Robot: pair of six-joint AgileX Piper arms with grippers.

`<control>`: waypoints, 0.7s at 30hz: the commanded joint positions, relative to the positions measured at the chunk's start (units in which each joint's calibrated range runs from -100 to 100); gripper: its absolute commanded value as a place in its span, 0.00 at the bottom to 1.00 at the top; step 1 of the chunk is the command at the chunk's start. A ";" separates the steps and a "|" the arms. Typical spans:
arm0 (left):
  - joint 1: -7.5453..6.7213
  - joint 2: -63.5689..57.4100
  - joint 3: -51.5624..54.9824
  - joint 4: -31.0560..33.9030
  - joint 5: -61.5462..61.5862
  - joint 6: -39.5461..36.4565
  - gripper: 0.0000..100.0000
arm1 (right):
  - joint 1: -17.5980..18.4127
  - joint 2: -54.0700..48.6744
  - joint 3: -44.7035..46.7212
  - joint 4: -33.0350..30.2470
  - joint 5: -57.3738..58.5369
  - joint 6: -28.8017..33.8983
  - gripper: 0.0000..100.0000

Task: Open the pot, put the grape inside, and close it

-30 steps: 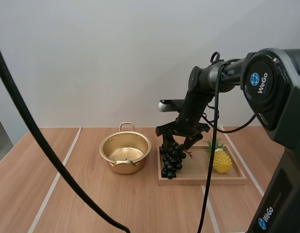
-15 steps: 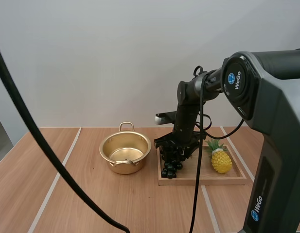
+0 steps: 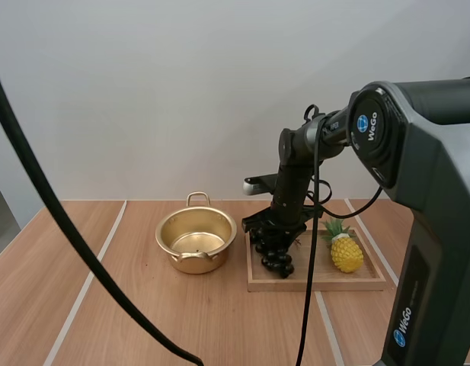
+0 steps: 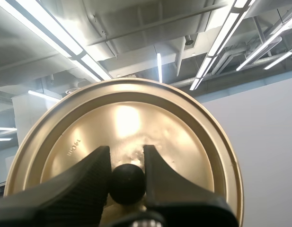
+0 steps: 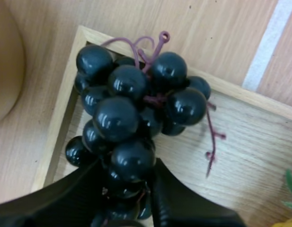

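The gold pot (image 3: 196, 239) stands open on the table, left of the wooden tray (image 3: 349, 280). Over the tray's left end my right gripper (image 3: 276, 231) is closing on the dark bunch of grapes (image 3: 276, 256). In the right wrist view the black fingers (image 5: 174, 198) are closing on the lower berries of the bunch of grapes (image 5: 129, 118), which lies above the tray's corner (image 5: 58, 127). Whether the bunch touches the tray, I cannot tell. My left gripper (image 4: 127, 163) holds the gold lid (image 4: 136, 127) up by its black knob (image 4: 128, 183), pinched between both tips.
A small yellow pineapple (image 3: 346, 251) sits on the right part of the tray. The pot's rounded wall (image 5: 6, 66) lies close beside the tray's corner. Bare wooden table stretches in front of the pot and to its left.
The right arm came down onto the bunch. Its fingers went from spread around the grapes to closing on them, and the bunch's lower end shifted to the right.
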 commanded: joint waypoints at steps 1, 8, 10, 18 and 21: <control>-0.06 0.18 -0.29 0.36 0.03 0.32 0.01 | 0.04 0.26 0.81 0.33 0.06 -0.04 0.00; -0.06 0.18 -0.29 0.36 0.03 0.56 0.01 | 0.04 -6.48 -0.59 0.33 0.10 -0.23 0.00; -0.06 0.18 -0.29 0.36 0.40 0.55 0.01 | 0.04 -8.76 -1.36 0.41 0.31 -0.23 0.00; -0.06 0.18 -0.29 0.36 1.32 0.55 0.01 | 0.04 -16.44 -1.89 3.98 3.68 -2.99 0.00; -0.06 0.18 -0.29 0.36 1.32 0.55 0.01 | 0.04 -18.46 -1.89 6.62 5.20 -5.26 0.00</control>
